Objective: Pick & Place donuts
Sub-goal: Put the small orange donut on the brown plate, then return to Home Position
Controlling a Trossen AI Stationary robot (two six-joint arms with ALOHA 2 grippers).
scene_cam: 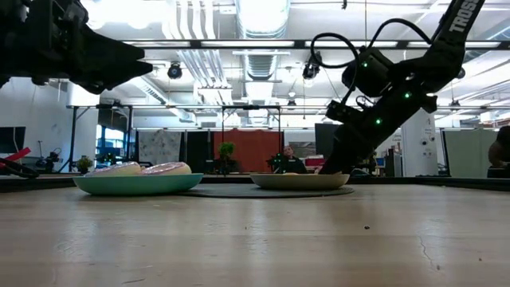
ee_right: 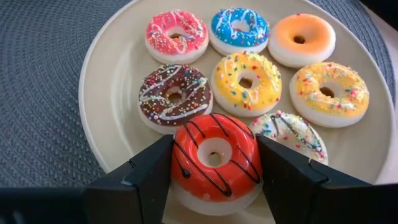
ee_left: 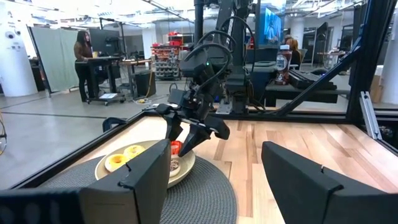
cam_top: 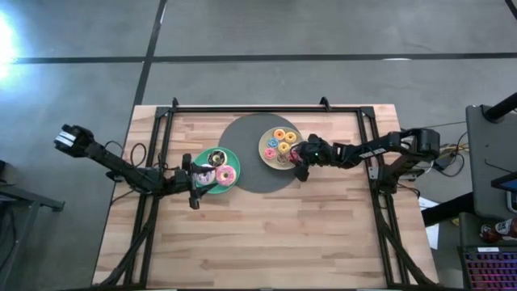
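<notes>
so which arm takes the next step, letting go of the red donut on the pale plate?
Right. The right pincer already has its fingers on either side of the red donut on the pale plate. The left pincer hangs open by the teal plate, away from that donut.

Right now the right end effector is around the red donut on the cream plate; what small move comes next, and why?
Probably a small opening of the fingers to let go. The right end effector has its fingers against both sides of the red donut, which looks to sit low on the cream plate, close to the chocolate donut and a white sprinkled donut. Opening just a little should avoid pushing those neighbours.
</notes>
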